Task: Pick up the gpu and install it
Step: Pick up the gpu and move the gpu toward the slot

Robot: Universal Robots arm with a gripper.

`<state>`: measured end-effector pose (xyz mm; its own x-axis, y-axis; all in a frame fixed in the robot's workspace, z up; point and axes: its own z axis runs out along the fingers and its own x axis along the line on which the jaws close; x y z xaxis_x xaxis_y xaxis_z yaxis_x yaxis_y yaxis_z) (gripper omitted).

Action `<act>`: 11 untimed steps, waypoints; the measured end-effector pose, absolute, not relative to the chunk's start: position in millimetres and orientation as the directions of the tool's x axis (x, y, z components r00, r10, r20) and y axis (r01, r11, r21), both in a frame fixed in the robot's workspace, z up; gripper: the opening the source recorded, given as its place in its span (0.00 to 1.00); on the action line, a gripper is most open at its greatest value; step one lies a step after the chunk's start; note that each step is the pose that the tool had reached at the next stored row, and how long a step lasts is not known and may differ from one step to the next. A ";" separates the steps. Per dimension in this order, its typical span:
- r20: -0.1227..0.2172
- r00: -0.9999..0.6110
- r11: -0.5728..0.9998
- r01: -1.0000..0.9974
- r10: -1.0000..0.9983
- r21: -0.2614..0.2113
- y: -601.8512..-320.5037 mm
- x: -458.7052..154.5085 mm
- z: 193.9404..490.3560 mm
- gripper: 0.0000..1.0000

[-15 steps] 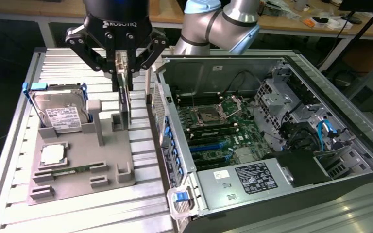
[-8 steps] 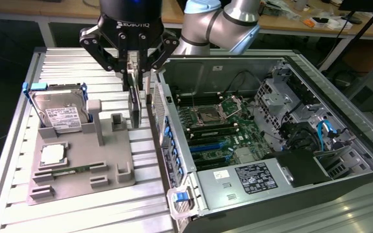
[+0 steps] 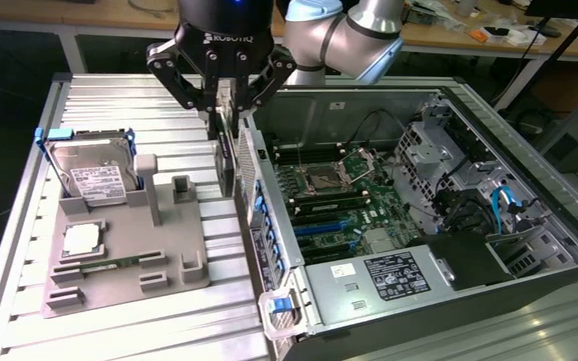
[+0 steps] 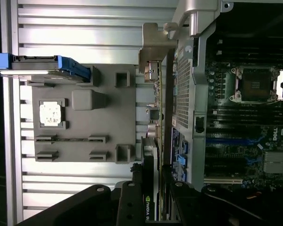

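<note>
The gpu [image 3: 229, 159] hangs edge-on and upright, clear of the table, between the grey fixture and the open computer case. My gripper [image 3: 228, 113] is shut on its top edge, black fingers [image 3: 184, 84] pressing in from both sides. In the wrist view the gpu [image 4: 153, 117] runs away from my gripper [image 4: 152, 188], with its silver end bracket [image 4: 154, 47] at the far end and a black labelled cooler face near the fingers. The card is just outside the case's rear wall [image 3: 259, 203], beside the motherboard [image 3: 339, 192] and its blue expansion slots [image 3: 321, 227].
The grey fixture [image 3: 129, 252] on the ribbed metal table [image 3: 118, 98] holds a silver hard drive [image 3: 93, 174] in a blue frame, a square processor [image 3: 83, 239] and a narrow memory stick [image 3: 108, 263]. Inside the case are the power supply [image 3: 384, 278] and drive cage [image 3: 439, 150].
</note>
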<state>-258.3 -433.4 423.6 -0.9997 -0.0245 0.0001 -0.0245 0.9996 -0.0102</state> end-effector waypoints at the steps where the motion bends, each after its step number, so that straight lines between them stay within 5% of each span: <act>1: 0.000 -1.000 1.000 -0.025 -0.025 -0.010 -433.4 -256.3 424.2 0.27; 11: 0.000 -1.000 1.000 -0.025 -0.025 -0.010 -433.4 -238.7 430.3 0.27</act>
<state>-238.7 -433.4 430.3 -0.9997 -0.0245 0.0001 -0.0245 0.9996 -0.0102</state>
